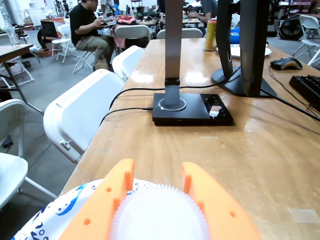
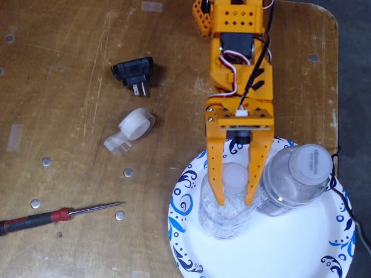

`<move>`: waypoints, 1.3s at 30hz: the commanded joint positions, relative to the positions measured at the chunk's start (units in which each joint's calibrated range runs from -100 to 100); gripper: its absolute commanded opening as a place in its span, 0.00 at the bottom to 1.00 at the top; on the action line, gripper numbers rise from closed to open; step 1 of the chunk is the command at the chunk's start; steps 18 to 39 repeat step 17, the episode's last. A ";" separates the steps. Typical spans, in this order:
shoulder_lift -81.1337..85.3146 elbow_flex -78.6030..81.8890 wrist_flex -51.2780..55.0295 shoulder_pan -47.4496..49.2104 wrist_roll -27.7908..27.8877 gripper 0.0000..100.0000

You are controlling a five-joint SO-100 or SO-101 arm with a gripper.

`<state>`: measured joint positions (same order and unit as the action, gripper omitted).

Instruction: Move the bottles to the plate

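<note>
Two clear bottles stand upright on the blue-swirled paper plate (image 2: 191, 200) at the table's (image 2: 69, 63) edge in the fixed view, touching side by side. The orange gripper (image 2: 234, 200) straddles the cap of the left bottle (image 2: 227, 217), fingers pressed to either side in a grasp, while the right bottle (image 2: 298, 179) stands free. Nearby lie a tape dispenser (image 2: 130, 130), a black plug (image 2: 134, 72) and a red-handled screwdriver (image 2: 58, 215).

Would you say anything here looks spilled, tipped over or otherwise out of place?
Nothing stands out. Both bottles stand upright on the plate, and the gripper straddles one cap. No spill shows.
</note>
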<state>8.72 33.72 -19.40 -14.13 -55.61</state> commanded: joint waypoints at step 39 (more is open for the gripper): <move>1.73 -3.99 -0.96 0.71 0.06 0.38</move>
